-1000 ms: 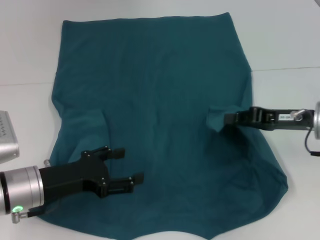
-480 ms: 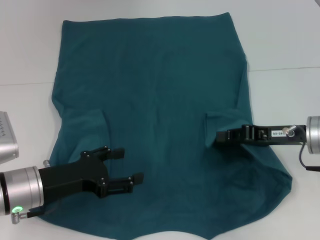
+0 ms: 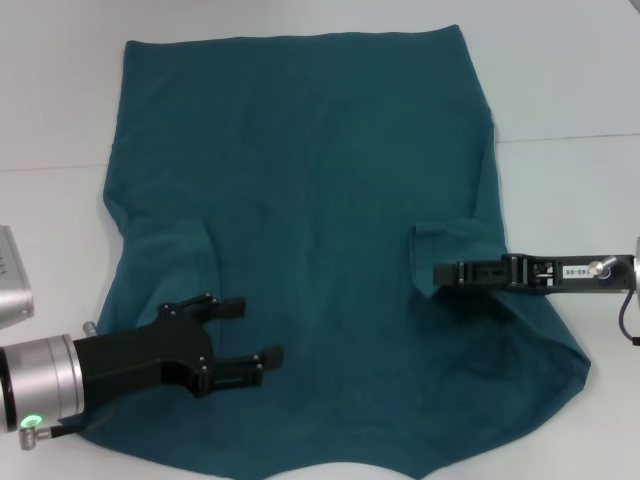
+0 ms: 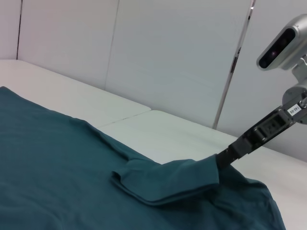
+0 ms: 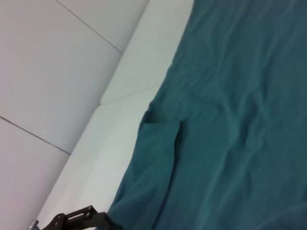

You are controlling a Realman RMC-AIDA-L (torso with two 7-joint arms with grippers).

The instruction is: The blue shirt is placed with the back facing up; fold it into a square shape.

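- On the white bench [image 3: 560,80], the blue shirt [image 3: 310,200] lies spread out flat with its plain side up, the straight hem at the far edge and the neckline curve nearest the robot.
- Both sleeves are turned inward over the body: the left one lies as a flap [image 3: 185,260] near the left end effector, and the right one [image 3: 450,250] is a folded tab at the tip of the right end effector.
- The right end effector [image 3: 445,274] reaches in level from the right; in the left wrist view the sleeve cloth runs up into its tip, and it is opening to let go of the shirt's right sleeve fold.
- The left end effector [image 3: 250,335] sits low over the shirt's near-left part with its 2 fingers spread apart and nothing between them.
- Judged step: the sleeve tuck is being finished on the right side, an early stage, with the body folds not yet made.
- The next move likely calls for the right end effector to let the sleeve lie flat, then for both to take a shirt edge and carry it across evenly.
- No print shows on the shirt; a small white label on the right arm [image 3: 568,271] carries writing too small to read.
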